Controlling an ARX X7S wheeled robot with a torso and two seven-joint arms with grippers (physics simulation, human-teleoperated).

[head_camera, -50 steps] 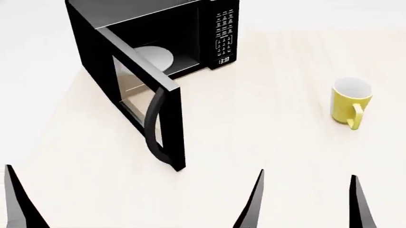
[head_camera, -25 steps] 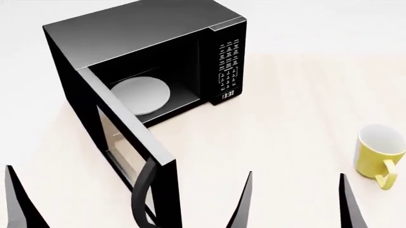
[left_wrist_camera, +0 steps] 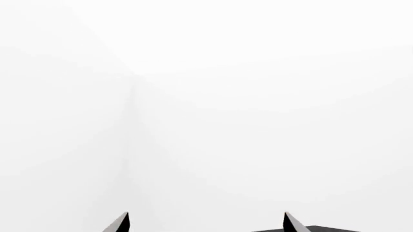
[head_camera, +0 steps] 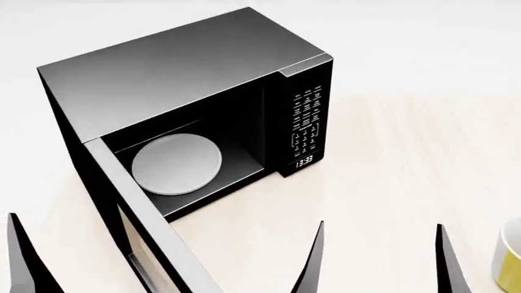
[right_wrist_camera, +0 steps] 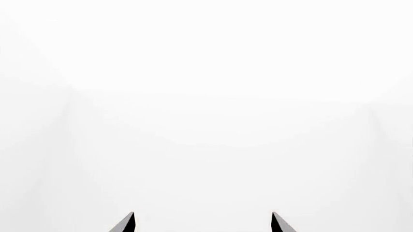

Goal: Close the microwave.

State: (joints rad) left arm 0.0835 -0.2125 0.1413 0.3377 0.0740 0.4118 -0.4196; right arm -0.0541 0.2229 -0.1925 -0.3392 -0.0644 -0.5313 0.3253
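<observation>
The black microwave (head_camera: 179, 67) stands on the pale table (head_camera: 399, 140) in the head view. Its windowed door (head_camera: 143, 232) is swung wide open toward me and runs out of the bottom of the view. Its handle is out of view. The white turntable plate (head_camera: 176, 165) lies inside, and the keypad (head_camera: 307, 122) and clock (head_camera: 304, 162) face front right. My right gripper (head_camera: 380, 226) is open and empty, in front of the microwave to the right of the door. One left finger (head_camera: 21, 256) shows at far left. Both wrist views show open empty jaws: the left gripper (left_wrist_camera: 206, 213) and the right gripper (right_wrist_camera: 202, 213) face blank white.
A yellow mug (head_camera: 511, 256) sits at the right edge of the head view, just right of my right gripper. A dark patch (left_wrist_camera: 329, 228) shows at the edge of the left wrist view; I cannot tell what it is.
The microwave has slid down and grown in the head view, showing its whole top. The door's handle has left the view and the mug has moved to the bottom right edge. The door stays open.
</observation>
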